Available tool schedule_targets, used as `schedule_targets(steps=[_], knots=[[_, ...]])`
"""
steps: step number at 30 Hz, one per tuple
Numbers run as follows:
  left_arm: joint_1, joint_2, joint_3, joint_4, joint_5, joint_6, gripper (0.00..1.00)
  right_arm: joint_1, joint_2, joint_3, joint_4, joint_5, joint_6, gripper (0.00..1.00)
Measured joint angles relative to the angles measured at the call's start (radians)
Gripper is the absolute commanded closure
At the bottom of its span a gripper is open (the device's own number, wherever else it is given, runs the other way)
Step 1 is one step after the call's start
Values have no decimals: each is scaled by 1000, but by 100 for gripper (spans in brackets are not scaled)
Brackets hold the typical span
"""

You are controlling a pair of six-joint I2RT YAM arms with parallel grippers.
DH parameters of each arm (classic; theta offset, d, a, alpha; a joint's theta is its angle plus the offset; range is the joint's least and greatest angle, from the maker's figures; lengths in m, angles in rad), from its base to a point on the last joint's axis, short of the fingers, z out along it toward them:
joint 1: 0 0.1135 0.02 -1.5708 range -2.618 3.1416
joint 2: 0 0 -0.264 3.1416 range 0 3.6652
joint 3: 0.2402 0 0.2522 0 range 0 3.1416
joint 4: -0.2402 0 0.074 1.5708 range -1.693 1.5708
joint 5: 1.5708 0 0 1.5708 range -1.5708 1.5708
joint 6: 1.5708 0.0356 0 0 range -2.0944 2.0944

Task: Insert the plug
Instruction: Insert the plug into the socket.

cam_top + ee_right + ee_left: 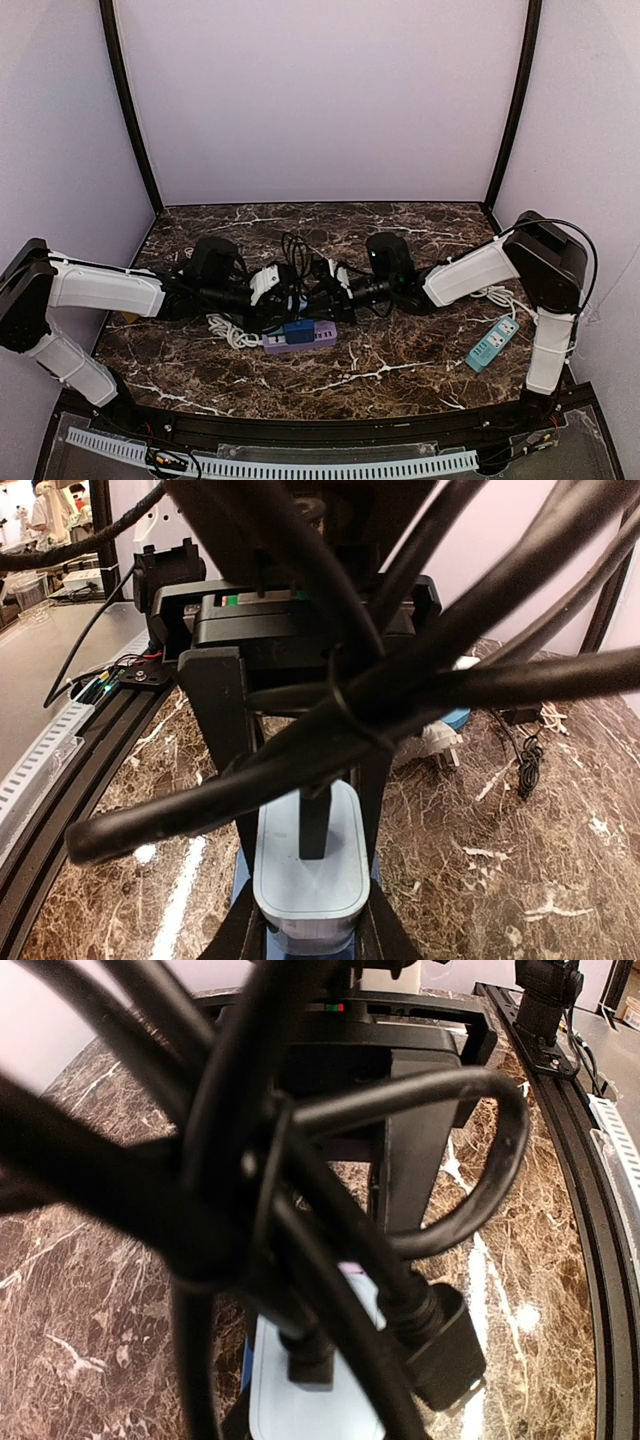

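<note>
Top external: two power strips (300, 343) (492, 343), one blue plug (298, 331) in right tool (305, 942), left tool (288, 301): grip unclear

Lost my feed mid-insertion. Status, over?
Right tool clamped on pale adapter. Left tool behind cable tangle, state unclear. Black plug upright on adapter, seating unclear. Tangle blocking both wrist views.
</note>
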Motion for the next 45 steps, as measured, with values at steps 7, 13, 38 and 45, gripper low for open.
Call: schedule_targets(steps=[7, 13, 38, 45], knots=[[13, 45, 11, -5, 32, 40, 99, 8, 16, -21, 29, 29, 11, 100], [20, 61, 31, -27, 53, 51, 99, 9, 27, -44, 98, 37, 48, 100], [-2, -278, 2, -264, -37, 99, 20, 21, -31, 19, -207, 166, 17, 1], [30, -364, -54, -312, -120, 16, 18, 21, -109, -31, -298, 222, 50, 1]])
